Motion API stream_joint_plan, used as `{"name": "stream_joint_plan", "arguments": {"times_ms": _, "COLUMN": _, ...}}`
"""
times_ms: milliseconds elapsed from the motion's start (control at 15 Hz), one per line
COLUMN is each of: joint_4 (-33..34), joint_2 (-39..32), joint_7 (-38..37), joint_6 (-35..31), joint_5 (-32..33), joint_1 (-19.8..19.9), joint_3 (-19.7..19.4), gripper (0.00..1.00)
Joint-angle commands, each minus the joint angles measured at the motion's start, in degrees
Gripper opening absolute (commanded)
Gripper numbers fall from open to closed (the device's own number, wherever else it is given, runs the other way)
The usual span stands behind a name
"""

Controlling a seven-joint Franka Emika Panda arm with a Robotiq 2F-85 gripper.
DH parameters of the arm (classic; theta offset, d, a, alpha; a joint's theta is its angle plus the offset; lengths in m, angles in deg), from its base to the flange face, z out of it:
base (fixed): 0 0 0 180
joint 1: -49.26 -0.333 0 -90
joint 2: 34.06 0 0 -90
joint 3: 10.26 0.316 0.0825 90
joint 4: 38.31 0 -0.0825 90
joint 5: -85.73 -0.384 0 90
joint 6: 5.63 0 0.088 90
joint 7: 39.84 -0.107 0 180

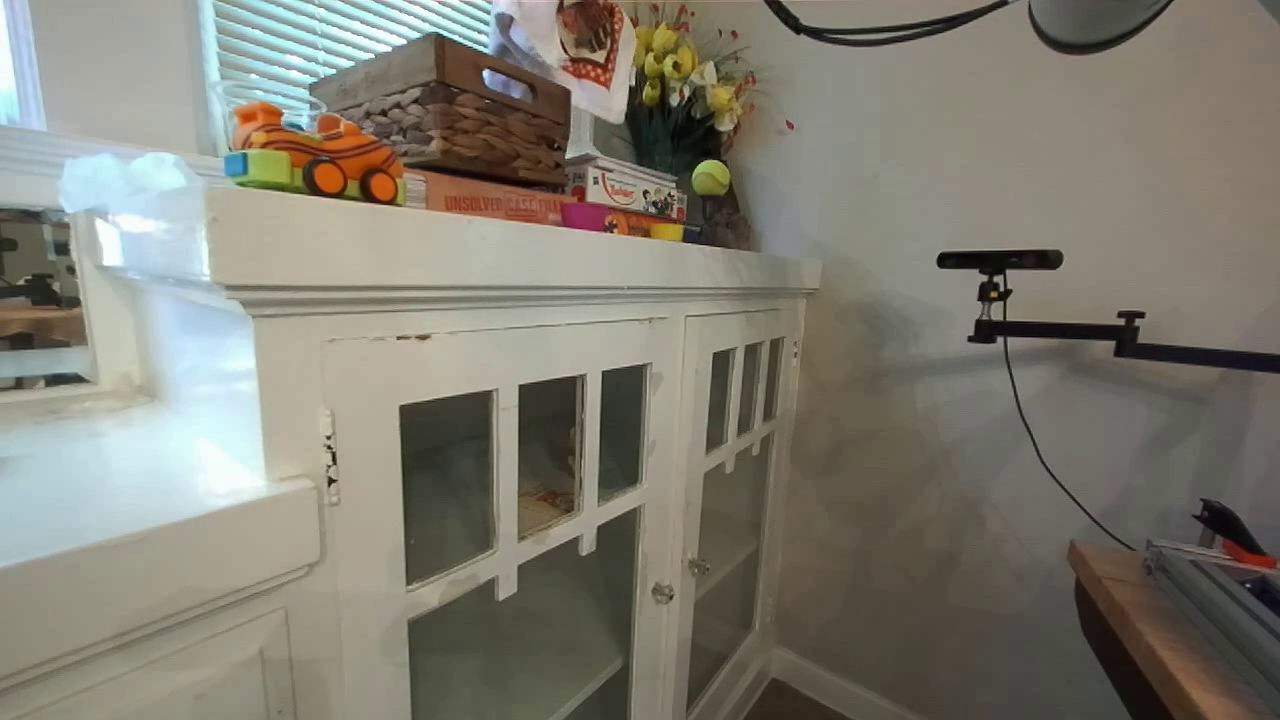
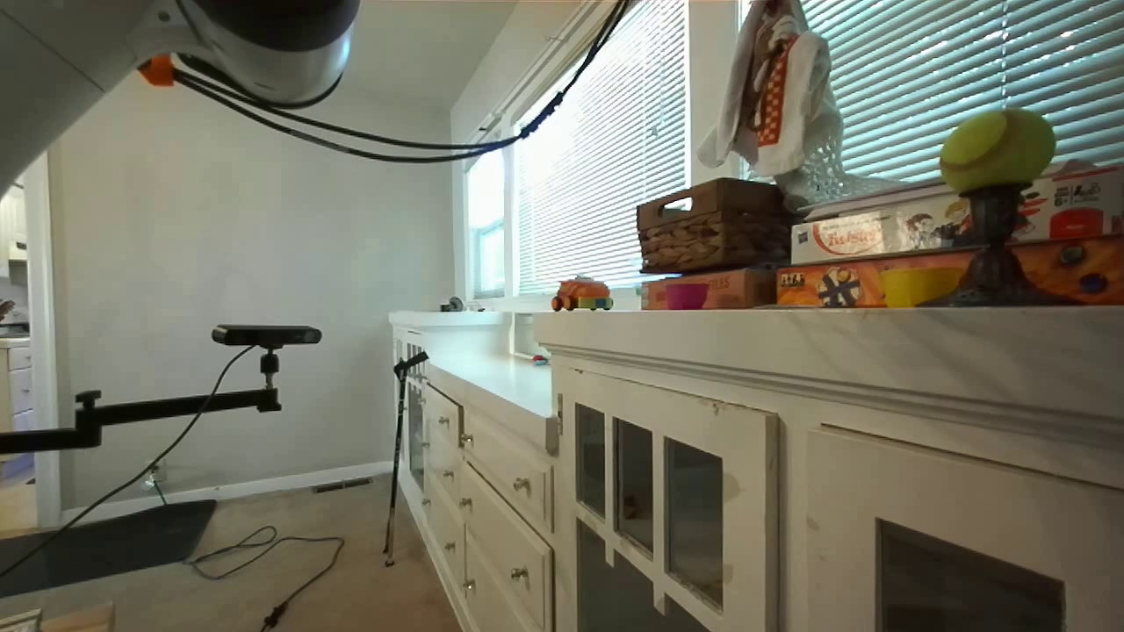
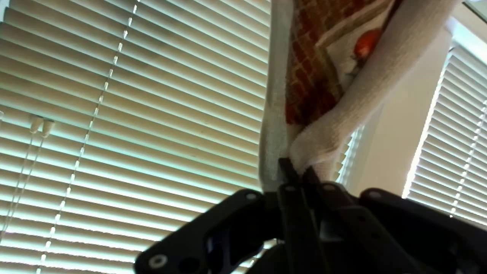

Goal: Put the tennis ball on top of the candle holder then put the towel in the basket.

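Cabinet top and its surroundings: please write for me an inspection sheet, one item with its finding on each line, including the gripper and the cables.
Surface: white cabinet top, carrying several objects.
Job's things: tennis ball rests on candle holder; towel hangs outside the basket.
Clutter: orange toy truck, yellow flowers, pink cup, yellow cup; orange box under the basket.
Gripper: pinching the towel, seen in the wrist view.
Cables: black cables hang slack beside the arm; cord on the floor.
Surroundings: blinds; black camera on a bracket.
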Motion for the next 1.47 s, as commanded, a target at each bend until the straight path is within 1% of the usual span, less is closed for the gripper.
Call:
{"name": "stream_joint_plan", "arguments": {"times_ms": 0, "joint_4": 0.0, "joint_2": 1.0, "joint_7": 3.0, "joint_6": -1.6, "joint_5": -1.5, "joint_1": -1.0, "joint_3": 1.9, "gripper": 0.01}}
{"name": "stream_joint_plan", "arguments": {"times_ms": 400, "joint_4": -0.1, "joint_2": 0.0, "joint_7": 3.9, "joint_6": -1.7, "joint_5": -1.2, "joint_1": -3.5, "joint_3": 3.0, "gripper": 0.01}}
{"name": "stream_joint_plan", "arguments": {"times_ms": 800, "joint_4": -0.6, "joint_2": -1.4, "joint_7": 3.4, "joint_6": -1.5, "joint_5": -0.5, "joint_1": -5.5, "joint_3": 2.6, "gripper": 0.01}}
{"name": "stream_joint_plan", "arguments": {"times_ms": 1400, "joint_4": -0.9, "joint_2": -4.4, "joint_7": 1.6, "joint_6": -0.7, "joint_5": 1.0, "joint_1": -6.8, "joint_3": 1.2, "gripper": 0.01}}
